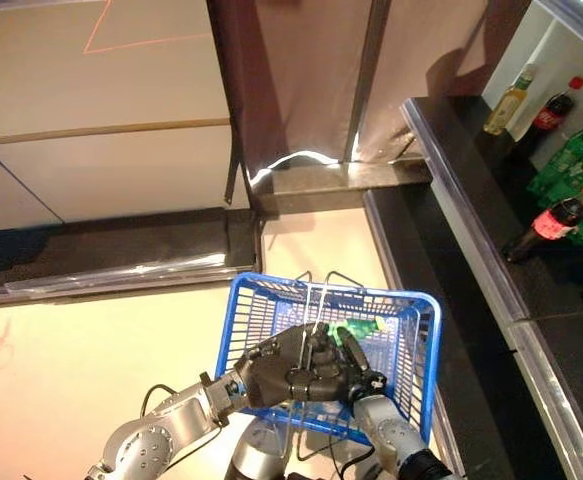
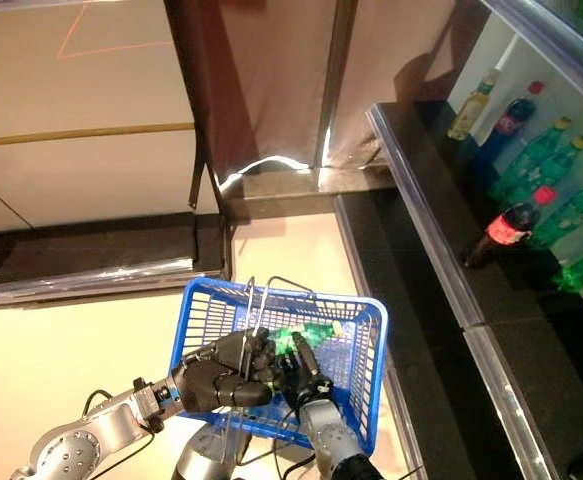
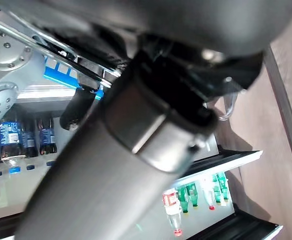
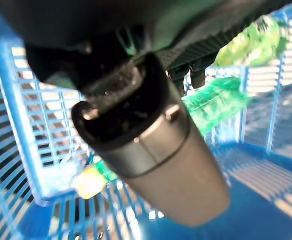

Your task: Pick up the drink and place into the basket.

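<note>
My left hand (image 1: 271,375) is shut on the thin wire handles (image 1: 321,295) of the blue basket (image 1: 233,300) and holds it raised in front of me. My right hand (image 1: 363,378) reaches into the basket from the near side, close beside the left hand. Its fingers and thumb (image 4: 151,150) are opening to let go of a green drink bottle (image 4: 216,102) with a yellow cap. The bottle is inside the basket, slanted above its floor. It also shows in the eye views (image 2: 311,335) just past the fingers.
A dark shelf unit with a metal front rail (image 1: 471,220) runs along the right. On it stand cola bottles (image 1: 551,220), green bottles (image 1: 571,150) and a pale yellow bottle (image 1: 509,100). A dark pillar (image 1: 261,90) and low ledge (image 1: 101,255) stand ahead.
</note>
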You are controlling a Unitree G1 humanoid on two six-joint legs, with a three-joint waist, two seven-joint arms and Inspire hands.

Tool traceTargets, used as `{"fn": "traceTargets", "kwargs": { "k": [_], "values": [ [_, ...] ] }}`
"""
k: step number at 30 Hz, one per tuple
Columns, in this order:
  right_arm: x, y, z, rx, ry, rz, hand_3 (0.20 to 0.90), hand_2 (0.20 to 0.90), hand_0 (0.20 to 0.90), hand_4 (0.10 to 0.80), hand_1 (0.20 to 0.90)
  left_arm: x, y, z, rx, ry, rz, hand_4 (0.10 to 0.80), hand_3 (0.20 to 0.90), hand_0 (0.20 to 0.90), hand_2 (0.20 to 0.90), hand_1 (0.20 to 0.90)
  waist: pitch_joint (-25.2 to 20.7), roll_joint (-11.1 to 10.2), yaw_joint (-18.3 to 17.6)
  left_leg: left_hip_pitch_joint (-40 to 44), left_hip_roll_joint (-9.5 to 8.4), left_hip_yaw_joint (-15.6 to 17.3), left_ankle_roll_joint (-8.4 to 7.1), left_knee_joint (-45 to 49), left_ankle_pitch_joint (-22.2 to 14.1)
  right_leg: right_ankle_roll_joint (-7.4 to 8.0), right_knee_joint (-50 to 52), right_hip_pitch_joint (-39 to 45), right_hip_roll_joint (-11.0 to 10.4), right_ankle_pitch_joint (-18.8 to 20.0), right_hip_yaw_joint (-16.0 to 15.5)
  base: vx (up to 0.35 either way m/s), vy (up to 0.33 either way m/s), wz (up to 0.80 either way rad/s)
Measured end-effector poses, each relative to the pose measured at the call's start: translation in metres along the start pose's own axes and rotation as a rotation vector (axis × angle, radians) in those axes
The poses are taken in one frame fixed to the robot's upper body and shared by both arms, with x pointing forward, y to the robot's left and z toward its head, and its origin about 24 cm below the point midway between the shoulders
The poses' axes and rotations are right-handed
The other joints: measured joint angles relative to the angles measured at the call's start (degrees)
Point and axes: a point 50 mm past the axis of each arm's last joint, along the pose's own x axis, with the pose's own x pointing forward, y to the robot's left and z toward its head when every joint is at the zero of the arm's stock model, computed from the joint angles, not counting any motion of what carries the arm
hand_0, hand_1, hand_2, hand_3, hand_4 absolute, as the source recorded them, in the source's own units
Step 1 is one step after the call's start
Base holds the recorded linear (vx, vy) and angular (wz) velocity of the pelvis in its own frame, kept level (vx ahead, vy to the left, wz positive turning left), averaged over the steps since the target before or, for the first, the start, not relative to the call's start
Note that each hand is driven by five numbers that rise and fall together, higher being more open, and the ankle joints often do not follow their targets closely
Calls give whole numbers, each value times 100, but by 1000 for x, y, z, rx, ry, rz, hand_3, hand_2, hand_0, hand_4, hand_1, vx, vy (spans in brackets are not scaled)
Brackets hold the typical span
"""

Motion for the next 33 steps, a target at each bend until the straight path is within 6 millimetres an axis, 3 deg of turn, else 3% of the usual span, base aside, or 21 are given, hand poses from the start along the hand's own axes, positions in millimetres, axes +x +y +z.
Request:
{"fn": "traceTargets", "kwargs": {
  "k": [8, 14, 18, 26, 33],
  "values": [
    [-18, -7, -3, 4, -27, 46, 900, 900, 900, 800, 900, -17, 7, 2, -13, -47, 71, 100, 200, 300, 300, 300, -146, -76, -4, 94, 25, 107, 20, -4, -28, 28, -142, 158, 15, 36, -10, 42, -5, 0],
    [-44, 22, 4, 3, -72, 226, 900, 900, 900, 800, 900, -36, 14, 3, -48, -111, 154, 100, 200, 300, 300, 300, -279, -265, -152, 98, 94, 169, 15, -18, -47, 13, -342, 203, 102, 148, 8, 29, -11, -6],
    [-65, 36, 2, -57, -43, 326, 900, 900, 900, 800, 900, -46, 17, 1, -65, -163, 207, 100, 200, 300, 300, 300, -335, -325, -210, 112, 185, 326, 5, -16, -50, 0, -398, 218, 160, 182, 58, 0, -4, -6],
    [-107, 33, 23, -329, 20, 493, 900, 900, 900, 800, 900, -68, 21, -11, -107, -212, 329, 100, 200, 300, 300, 300, -542, -479, -524, 294, 289, 626, 2, -121, -69, 4, -560, 301, 204, 271, 203, 4, 1, -11],
    [-125, 36, 35, -453, 63, 674, 900, 900, 900, 800, 900, -81, 27, -26, -140, -243, 440, 100, 200, 300, 300, 300, -896, -516, -912, 410, 346, 772, -14, -321, -62, -13, -735, 336, 280, 317, 341, -39, -5, -13]
  ]
}}
